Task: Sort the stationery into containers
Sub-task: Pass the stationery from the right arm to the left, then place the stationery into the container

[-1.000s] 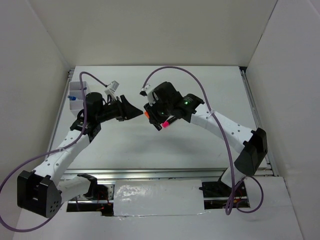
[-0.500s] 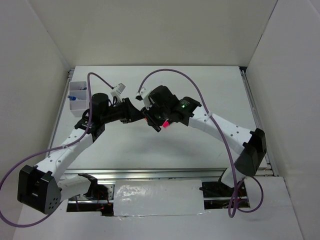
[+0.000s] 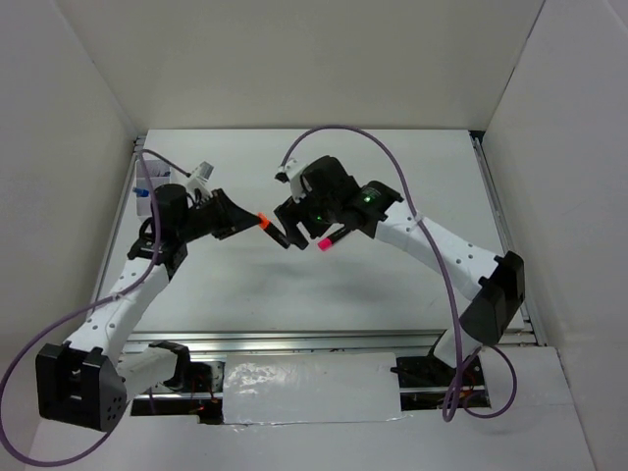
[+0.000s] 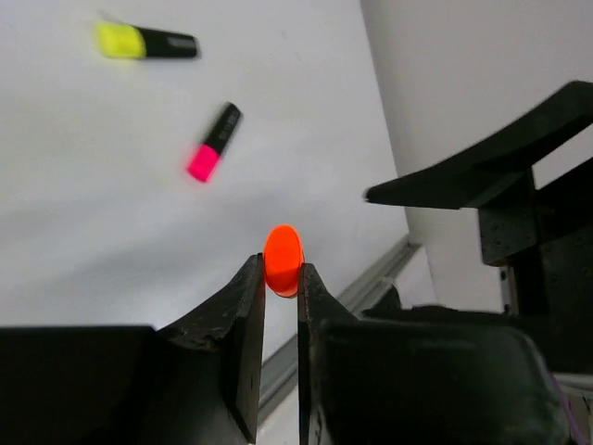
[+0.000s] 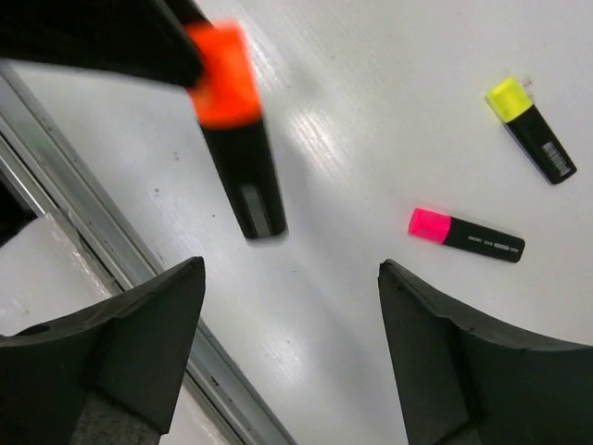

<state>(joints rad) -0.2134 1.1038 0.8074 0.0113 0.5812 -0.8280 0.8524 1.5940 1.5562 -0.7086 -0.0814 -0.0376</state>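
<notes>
Pinching orange highlighter (image 5: 243, 176) by its cap (image 4: 283, 260) in my left gripper (image 4: 282, 280); my right gripper (image 5: 292, 271) hangs spread wide just beside it.

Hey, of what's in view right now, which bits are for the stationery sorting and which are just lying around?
For the job: orange highlighter, held by the left gripper; pink highlighter; yellow highlighter; white box.
Just there: purple cables; metal rail.

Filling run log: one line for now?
left gripper: shut on orange highlighter | right gripper: open, empty | pink highlighter, yellow highlighter: on table
</notes>
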